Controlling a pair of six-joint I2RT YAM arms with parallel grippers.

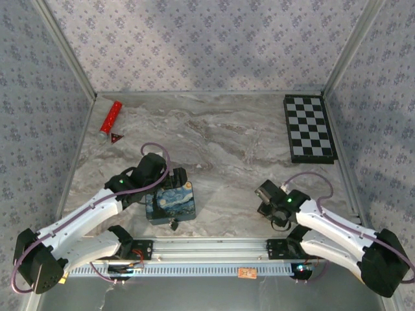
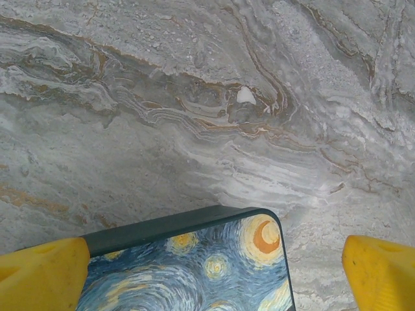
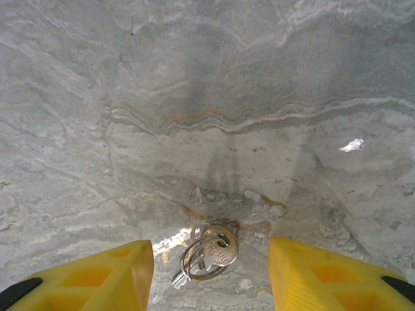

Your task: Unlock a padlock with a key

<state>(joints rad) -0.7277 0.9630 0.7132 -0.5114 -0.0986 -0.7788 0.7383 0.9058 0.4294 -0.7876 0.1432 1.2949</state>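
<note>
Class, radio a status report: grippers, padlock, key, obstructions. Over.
Left gripper open above blue tin. Right gripper open, straddling key. Padlock at tin's near edge, ungripped.

text: none legible | numbers: none legible | key (image 3: 219, 251): face too small to read

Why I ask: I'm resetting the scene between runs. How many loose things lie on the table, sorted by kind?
red cylinder: 1
dark-red triangle: 1
blue painted tin: 1
padlock: 1
checkerboard: 1
key ring with a key: 1
Total: 6
</note>
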